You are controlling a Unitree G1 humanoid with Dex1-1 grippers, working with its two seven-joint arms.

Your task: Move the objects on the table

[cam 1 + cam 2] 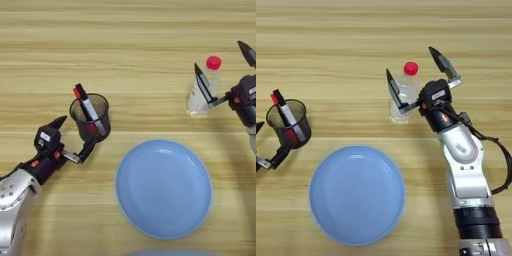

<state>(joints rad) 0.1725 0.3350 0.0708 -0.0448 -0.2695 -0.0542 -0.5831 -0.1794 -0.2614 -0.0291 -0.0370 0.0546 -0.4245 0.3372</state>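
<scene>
1. Right gripper (pixel 417 70) spread wide around bottle (pixel 404 95), toward tabletop (pixel 125 30) right edge.
2. Left gripper (pixel 75 135) wide, one finger touching pen cup (pixel 91 116) holding markers (pixel 88 109), left side.
3. Plate (pixel 164 188) near front edge.

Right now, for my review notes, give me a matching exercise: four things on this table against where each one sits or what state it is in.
Things:
1. plate
2. bottle
3. pen cup
4. right gripper

Places or states:
A. holds the markers, upright
B. open, fingers either side of the bottle
C. red-capped, standing at the far right
D. nearest the robot, nothing on it

Pairs: 1-D, 2-C, 3-A, 4-B
</scene>
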